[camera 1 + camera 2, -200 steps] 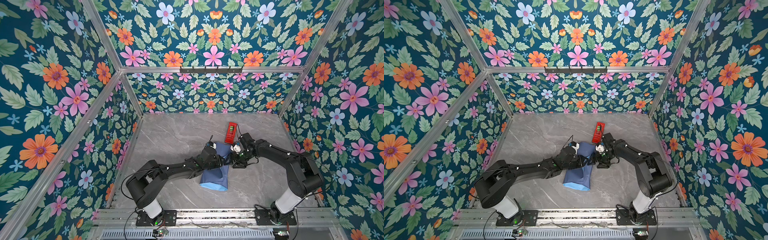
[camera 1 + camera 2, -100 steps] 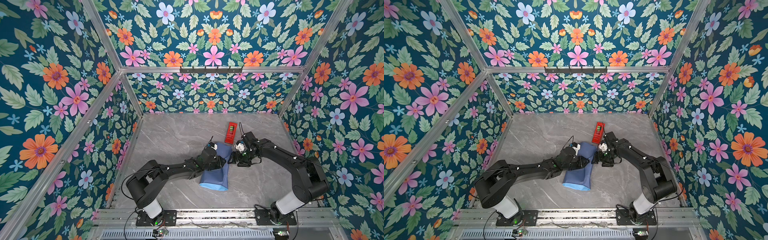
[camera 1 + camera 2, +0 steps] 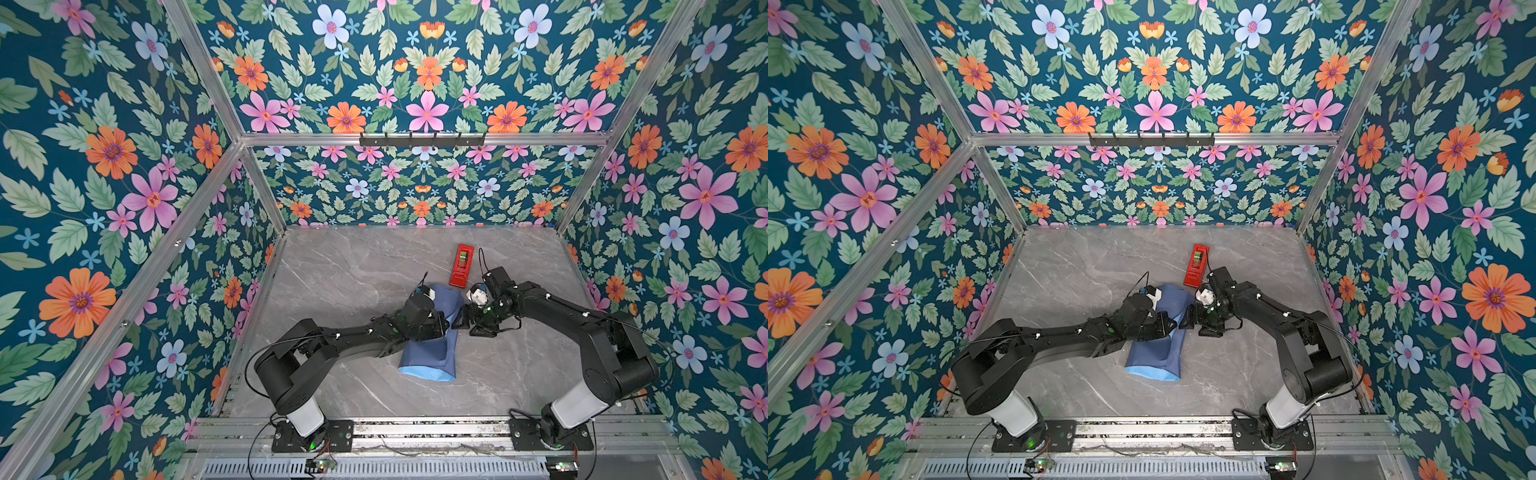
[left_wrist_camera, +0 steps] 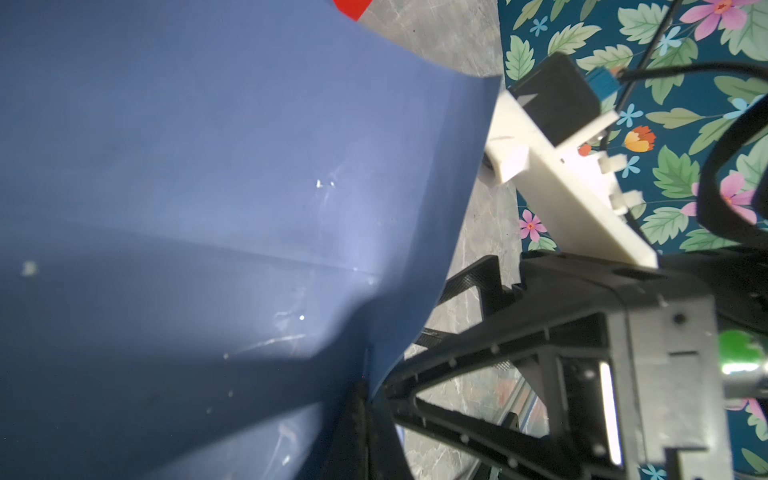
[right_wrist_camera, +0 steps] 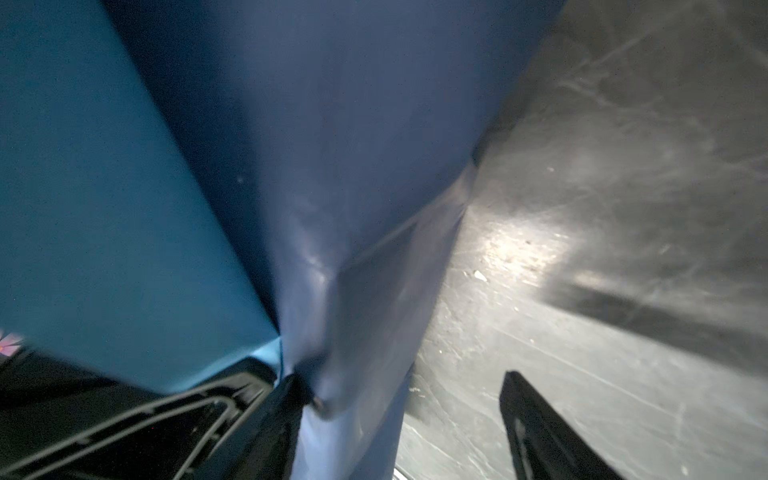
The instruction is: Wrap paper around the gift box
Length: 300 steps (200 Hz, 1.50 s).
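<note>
Left gripper (image 3: 450,322) is clamped on the edge of the paper (image 3: 432,357); right gripper (image 3: 468,321) gapes wide, holding nothing. I see the paper mid-way across the marble worktop (image 3: 353,270), dispenser (image 3: 461,266) just behind, floral walls (image 3: 415,83) around. I cannot see the box.

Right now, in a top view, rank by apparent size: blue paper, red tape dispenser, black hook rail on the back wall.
1. paper: broadest patch.
2. hook rail: longest but thin, and it is mounted up the wall, so its rank over the dispenser is unsure.
3. tape dispenser: smallest.
</note>
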Available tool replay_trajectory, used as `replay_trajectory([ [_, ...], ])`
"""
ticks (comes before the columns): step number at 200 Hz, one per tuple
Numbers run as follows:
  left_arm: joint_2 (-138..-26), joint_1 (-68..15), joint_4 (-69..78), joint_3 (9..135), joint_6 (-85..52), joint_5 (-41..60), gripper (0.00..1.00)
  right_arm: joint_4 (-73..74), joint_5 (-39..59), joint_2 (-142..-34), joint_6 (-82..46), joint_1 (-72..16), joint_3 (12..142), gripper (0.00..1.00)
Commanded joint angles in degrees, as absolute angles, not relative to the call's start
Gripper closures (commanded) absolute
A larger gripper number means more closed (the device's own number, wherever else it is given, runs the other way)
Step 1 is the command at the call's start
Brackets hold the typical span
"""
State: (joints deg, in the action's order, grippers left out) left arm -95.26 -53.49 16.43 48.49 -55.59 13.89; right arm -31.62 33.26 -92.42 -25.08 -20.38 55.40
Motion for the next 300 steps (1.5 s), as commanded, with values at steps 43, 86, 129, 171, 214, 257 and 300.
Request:
replay_trajectory([
  [43,-96.3,-54.3,17.7,49.3,-57.6,19.2,1.00,-33.5,30.0,-92.9,-24.9,-20.5,54.8,0.25],
  [86,-97.0,-54.3,17.8,48.7,-58.0,18.8,1.00,-33.6,30.1,-92.7,-24.8,-20.5,55.0,0.25],
  [129,-97.2,-54.3,17.5,45.9,-59.3,18.8,1.00,-34.4,30.6,-91.0,-24.6,-20.5,56.5,0.24],
  [171,-97.0,-54.3,16.8,43.9,-59.3,18.2,1.00,-37.0,29.9,-89.6,-24.1,-20.4,59.2,0.22],
  [214,-97.6,-54.2,16.4,43.6,-59.3,18.0,1.00,-38.8,28.4,-88.9,-23.7,-19.4,62.0,0.21],
  [257,-98.6,-54.2,15.5,43.8,-59.1,18.0,1.00,-35.9,28.7,-91.3,-25.7,-19.5,64.3,0.20],
  [300,-99.1,-54.2,15.2,44.2,-58.9,18.0,1.00,-33.0,30.5,-94.5,-26.8,-19.6,65.2,0.20],
])
